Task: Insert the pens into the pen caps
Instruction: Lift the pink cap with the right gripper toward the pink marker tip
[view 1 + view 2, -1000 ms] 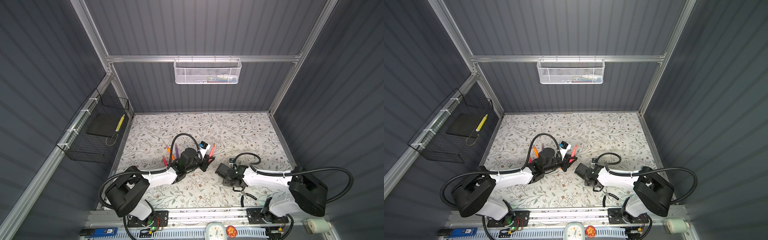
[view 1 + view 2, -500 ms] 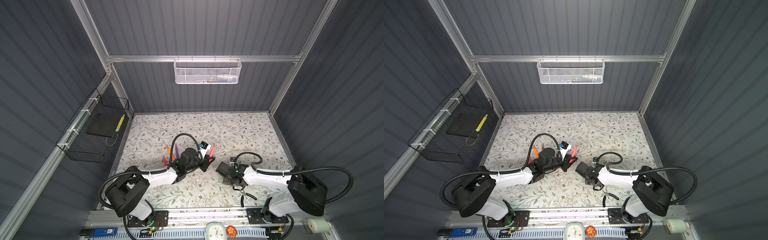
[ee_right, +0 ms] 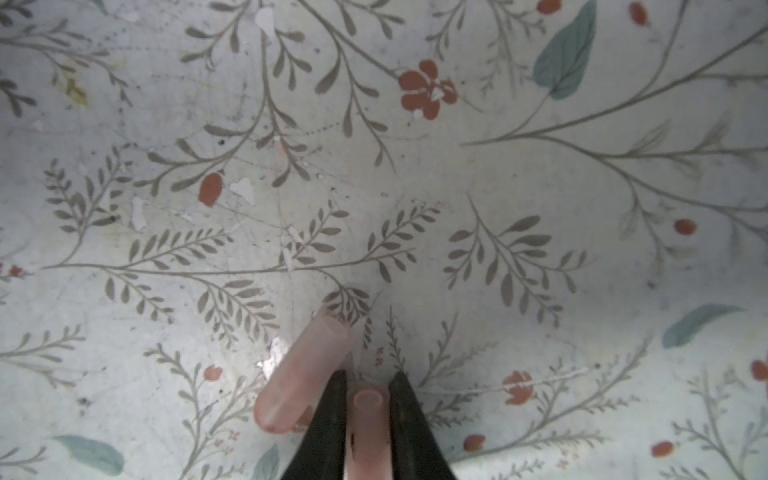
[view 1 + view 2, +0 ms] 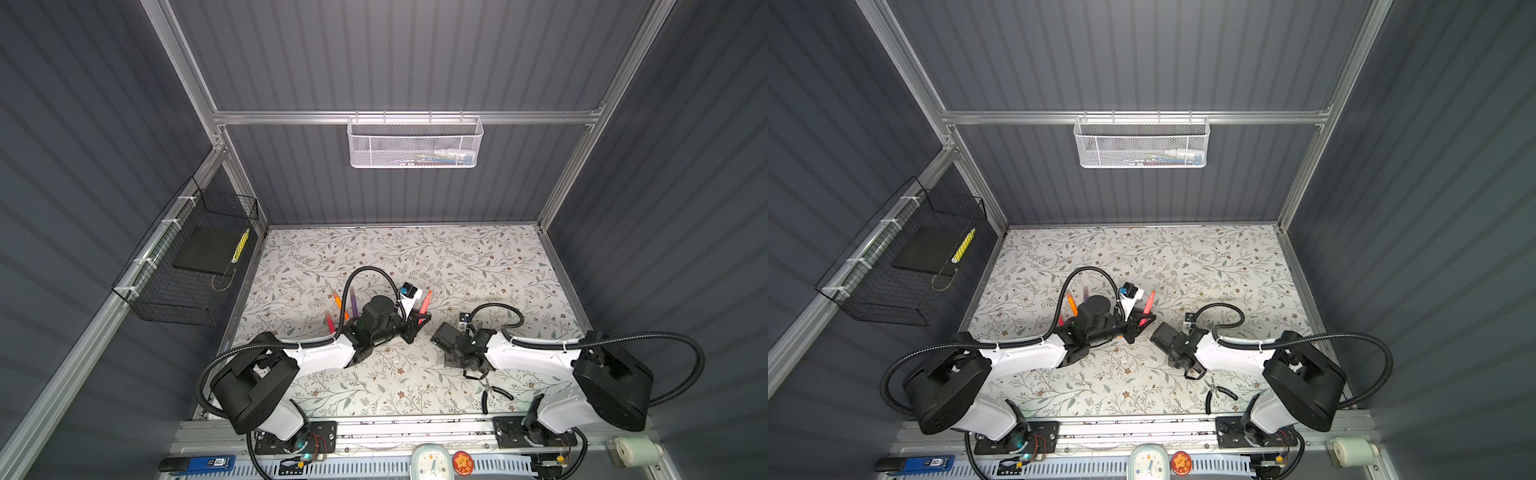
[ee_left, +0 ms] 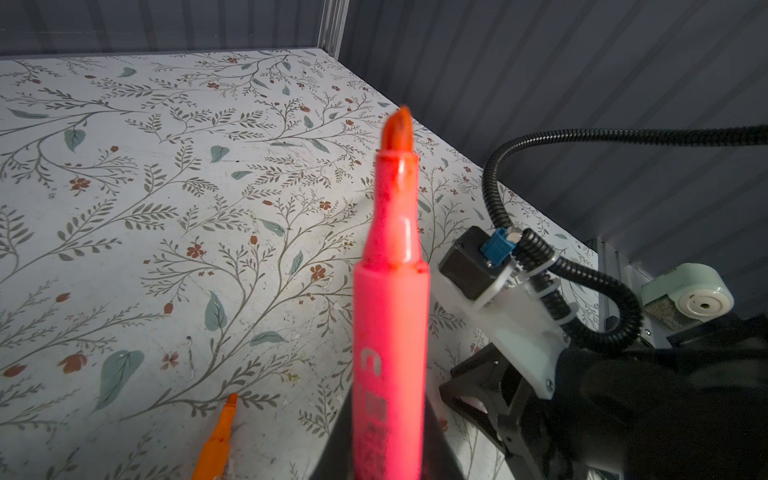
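Observation:
My left gripper [image 4: 415, 323] is shut on a pink-red pen [image 5: 390, 299], which stands with its bare tip up and away from the table. My right gripper [image 3: 368, 382] points down at the table and is shut on a pale-pink pen cap [image 3: 368, 419], open end forward. A second pen cap [image 3: 303, 374] lies on the table touching one finger. In both top views the right gripper [image 4: 473, 371] is to the right of the held pen [image 4: 1147, 305]. An orange pen [image 4: 338, 301], a purple pen [image 4: 353, 300] and a pink pen [image 4: 329, 322] lie behind the left wrist.
Black-handled pliers [image 4: 494, 392] lie near the front edge by the right arm's base. A white mesh basket [image 4: 415, 143] hangs on the back wall, a black wire basket [image 4: 187, 266] on the left wall. Another orange pen [image 5: 218, 440] lies below the held pen.
My right gripper has closed on the pen cap and shifted slightly. My left gripper and its pen have not moved.

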Tool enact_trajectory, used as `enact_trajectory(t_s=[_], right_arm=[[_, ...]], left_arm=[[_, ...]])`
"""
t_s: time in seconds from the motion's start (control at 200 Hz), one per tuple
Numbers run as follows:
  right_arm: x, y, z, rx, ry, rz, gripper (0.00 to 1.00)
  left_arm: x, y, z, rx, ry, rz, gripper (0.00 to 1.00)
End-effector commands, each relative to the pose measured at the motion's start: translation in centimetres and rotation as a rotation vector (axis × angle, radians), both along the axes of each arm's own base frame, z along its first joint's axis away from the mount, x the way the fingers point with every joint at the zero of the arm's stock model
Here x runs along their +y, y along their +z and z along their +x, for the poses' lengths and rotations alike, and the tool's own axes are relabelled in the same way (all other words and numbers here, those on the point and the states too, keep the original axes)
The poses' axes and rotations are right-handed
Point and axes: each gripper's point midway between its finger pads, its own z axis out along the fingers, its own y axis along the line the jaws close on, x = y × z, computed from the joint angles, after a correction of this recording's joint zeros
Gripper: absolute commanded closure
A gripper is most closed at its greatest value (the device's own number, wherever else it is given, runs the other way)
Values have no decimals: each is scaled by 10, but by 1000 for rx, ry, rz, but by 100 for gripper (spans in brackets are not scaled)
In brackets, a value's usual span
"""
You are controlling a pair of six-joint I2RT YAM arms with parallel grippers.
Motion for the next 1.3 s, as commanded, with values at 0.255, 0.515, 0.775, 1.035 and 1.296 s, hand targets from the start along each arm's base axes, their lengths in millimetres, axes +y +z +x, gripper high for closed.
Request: enact_trajectory(t_s=[0.255, 0.515, 0.775, 1.035, 1.296], right_arm=[[-29, 1, -17, 8, -45, -29, 90], [-10, 73, -1, -254, -34, 306, 97], [-13, 143, 9, -526, -40, 575, 97], [-10, 199, 16, -706, -22, 763, 95], [-1, 215, 25, -680, -6, 821, 99]], left_arm=[[-8, 6, -1, -22, -31, -5, 100], [-11, 9, -5, -1, -47, -20, 100], [-15, 21, -5, 32, -41, -72, 100], [-30, 43, -37, 304, -112, -194, 100], [-35, 17, -99, 258, -89, 20, 100]])
